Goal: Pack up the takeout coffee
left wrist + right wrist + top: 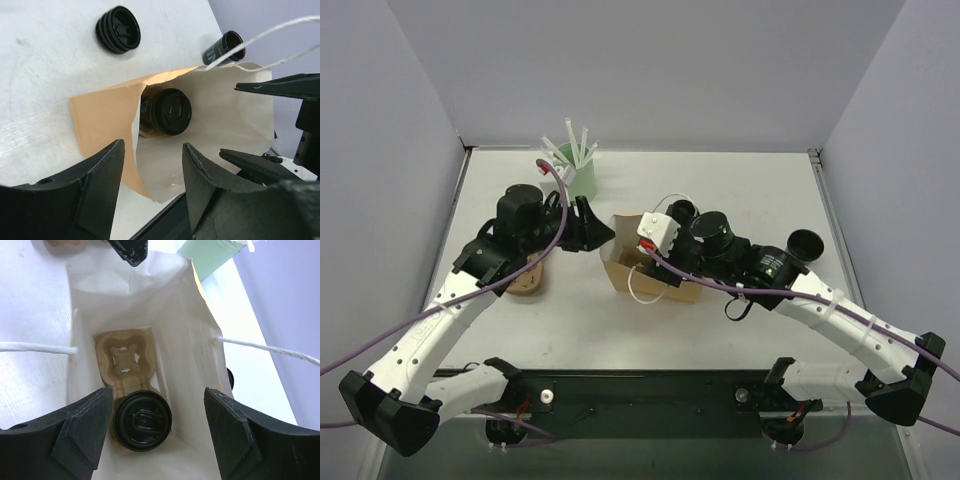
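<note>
- Here, the takeout coffee, a black cup closed with its round black lid, is seen inside the brown paper bag. It is seated in one cell of a brown pulp carrier that lies on the bag's floor.
- The bag is set upright with its mouth open near the middle of the worktop. Its white string handles are spread out to either side.
- The right gripper is held above the bag's mouth. Its claw is spread wide and nothing is pinched; in the right wrist view the coffee is framed between the two fingers.
- The left gripper is placed just beside the bag's left rim, with its claw spread and nothing gripped. The bag's paper edge is seen between the fingers in the left wrist view, but whether it is touched cannot be told.
- A stack of black lids is found just beyond the bag, toward the far edge of the worktop.
- An open black cup, without a lid, is stood toward the right edge, well apart from the bag.
- A mint-green cup of white straws is placed near the far edge, left of the middle.
- A brown pulp piece is seen near the left edge, partly hidden under the left arm.
</note>
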